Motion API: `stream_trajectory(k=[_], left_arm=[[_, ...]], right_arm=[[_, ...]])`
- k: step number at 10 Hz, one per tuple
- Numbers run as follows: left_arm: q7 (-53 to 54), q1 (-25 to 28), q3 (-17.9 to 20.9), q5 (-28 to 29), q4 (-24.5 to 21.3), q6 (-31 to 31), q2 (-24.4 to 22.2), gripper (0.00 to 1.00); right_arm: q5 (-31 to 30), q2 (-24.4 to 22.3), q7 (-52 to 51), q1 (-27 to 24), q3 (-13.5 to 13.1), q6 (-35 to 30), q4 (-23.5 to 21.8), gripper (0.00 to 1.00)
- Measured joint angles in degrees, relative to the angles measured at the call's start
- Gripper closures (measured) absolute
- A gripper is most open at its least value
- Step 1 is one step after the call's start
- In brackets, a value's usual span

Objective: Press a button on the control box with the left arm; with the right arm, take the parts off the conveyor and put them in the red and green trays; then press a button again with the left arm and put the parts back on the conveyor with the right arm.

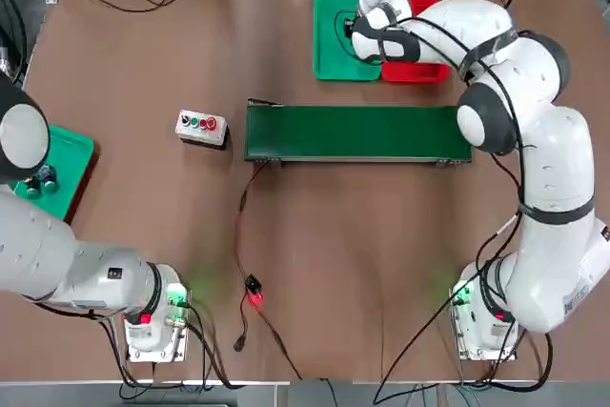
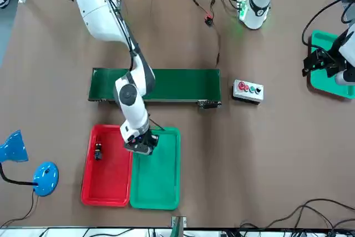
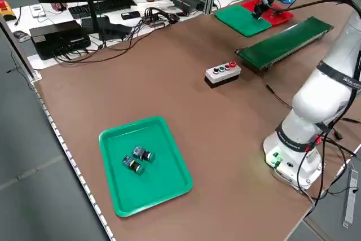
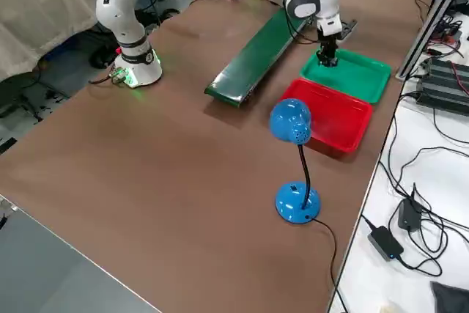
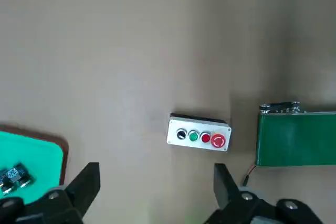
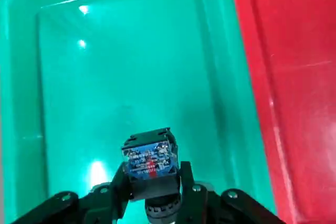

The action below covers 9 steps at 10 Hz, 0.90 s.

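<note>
Your right gripper (image 6: 153, 188) pinches a switch part (image 6: 149, 162) over the green tray (image 6: 68, 77), beside the red tray (image 6: 294, 77); left gripper (image 5: 152, 182) spread wide.

- Table (image 1: 381, 254): plain brown.
- Belt (image 1: 357, 132): dark green, thin black frame.
- Trays at 12 o'clock: one bright green (image 2: 158, 176), one bright red (image 2: 108, 178).
- Button box (image 5: 198, 132): pale grey; black, green, red buttons.
- Held part (image 6: 149, 161): dark body, blue-and-red label.
- Lamp (image 4: 293, 126): blue.
- Arms: white.
</note>
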Motion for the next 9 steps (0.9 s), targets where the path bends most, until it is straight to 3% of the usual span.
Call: stream_trajectory(k=[9], left_arm=[[0.0, 0.1, 0.0, 0.0, -0.5, 2.0, 0.4, 0.03]], right_arm=[[0.0, 3.1, -1.3, -1.1, 0.0, 0.1, 0.8, 0.58]])
